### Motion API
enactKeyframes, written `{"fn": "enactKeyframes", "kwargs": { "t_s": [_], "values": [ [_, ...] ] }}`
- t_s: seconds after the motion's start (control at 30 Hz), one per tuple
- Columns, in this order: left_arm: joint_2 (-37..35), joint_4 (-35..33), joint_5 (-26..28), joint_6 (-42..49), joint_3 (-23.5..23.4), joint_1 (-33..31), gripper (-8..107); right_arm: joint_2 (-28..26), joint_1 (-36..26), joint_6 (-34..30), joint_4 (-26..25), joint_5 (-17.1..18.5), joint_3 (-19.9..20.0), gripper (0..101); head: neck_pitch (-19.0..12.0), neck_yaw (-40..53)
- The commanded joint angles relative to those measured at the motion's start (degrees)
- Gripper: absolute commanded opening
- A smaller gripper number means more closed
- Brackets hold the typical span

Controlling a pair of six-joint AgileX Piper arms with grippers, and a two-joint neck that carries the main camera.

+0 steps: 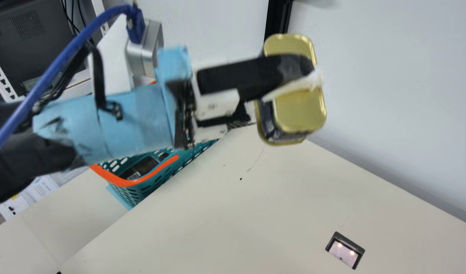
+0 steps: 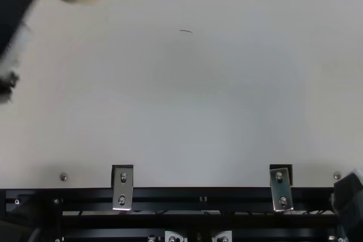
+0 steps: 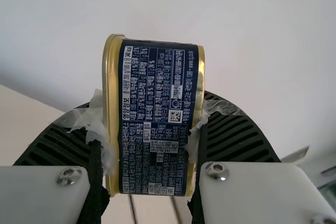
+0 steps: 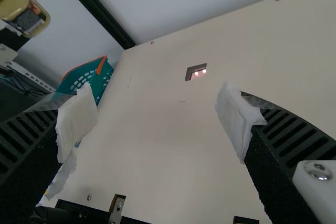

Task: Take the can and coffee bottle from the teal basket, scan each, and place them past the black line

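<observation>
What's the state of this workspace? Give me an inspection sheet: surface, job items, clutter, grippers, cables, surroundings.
Surface: cream table, thin dark scratch-like mark; scanner window shows two bright lights.
Job items: gold-rimmed can held above the table; teal basket partly behind the left arm, with a dark item inside, coffee bottle or not, cannot tell.
Clutter: printed white packaging off the table's side.
Left gripper: jaws closed on the can.
Right gripper: jaws open, nothing seen between them.
Cables: blue cable arching over the left arm; thin black cables behind.
Surroundings: pale wall, black post, dark grey equipment.
</observation>
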Motion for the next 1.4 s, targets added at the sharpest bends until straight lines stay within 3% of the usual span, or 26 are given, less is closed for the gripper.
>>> {"fn": "enactKeyframes", "kwargs": {
  "t_s": [0.0,0.2,0.33,0.5,0.8,0.97,1.37],
  "values": [
    [0.0,0.0,0.0,0.0,0.0,0.0,10,0.0,0.0,0.0,0.0,0.0,0.0,101,-1.7,0.9],
    [0.2,-1.9,0.8,11.7,2.6,0.0,10,0.0,0.0,0.0,0.0,0.0,0.0,101,-1.7,0.9],
    [0.1,0.3,0.8,9.5,2.0,-0.4,10,0.0,0.0,0.0,0.0,0.0,0.0,101,-1.7,0.9],
    [0.3,2.3,-0.3,6.6,1.3,-5.3,10,0.0,0.0,0.0,0.0,0.0,0.0,101,-1.7,0.9],
    [-3.1,-2.5,-10.1,15.5,-2.6,-14.0,10,0.0,0.0,0.0,0.0,0.0,0.0,101,-1.7,0.9],
    [-6.4,-2.5,-11.6,20.3,-1.5,-15.6,10,0.0,0.0,0.0,0.0,0.0,0.0,101,-1.7,0.9],
    [-6.4,-2.7,-11.7,20.3,-1.6,-15.5,10,0.0,0.0,0.0,0.0,0.0,0.0,101,-1.7,0.9]
  ]
}}
